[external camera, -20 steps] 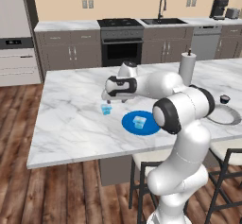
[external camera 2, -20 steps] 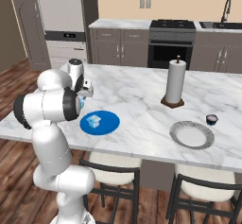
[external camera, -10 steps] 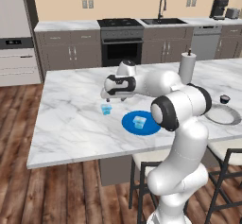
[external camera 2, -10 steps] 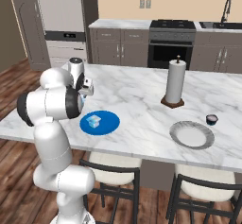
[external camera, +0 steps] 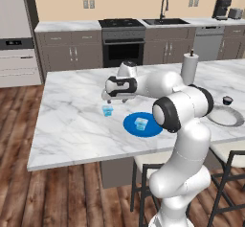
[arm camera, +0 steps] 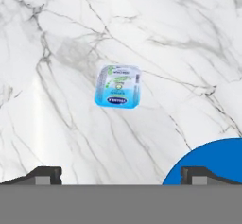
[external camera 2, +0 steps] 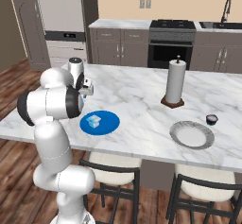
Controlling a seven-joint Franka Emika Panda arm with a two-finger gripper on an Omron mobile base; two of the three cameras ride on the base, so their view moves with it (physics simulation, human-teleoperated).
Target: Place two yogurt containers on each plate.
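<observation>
Since a second ago your gripper [external camera: 108, 98] has shifted only slightly above the marble counter [external camera: 72, 125]. Its fingers stand spread wide, holding nothing, over a pale blue yogurt cup [arm camera: 118, 86] standing toward the counter's left end. Beside it, toward the front edge, the blue plate [external camera: 129, 124] carries one cup [external camera: 141, 122]. The grey plate [external camera 2: 191, 134] and a dark cup [external camera 2: 211, 119] sit near the right end

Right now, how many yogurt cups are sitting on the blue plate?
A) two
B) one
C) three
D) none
B: a single pale blue yogurt cup rests on the blue plate; another pale blue cup stands on the marble counter beside the plate, under the open gripper.
</observation>
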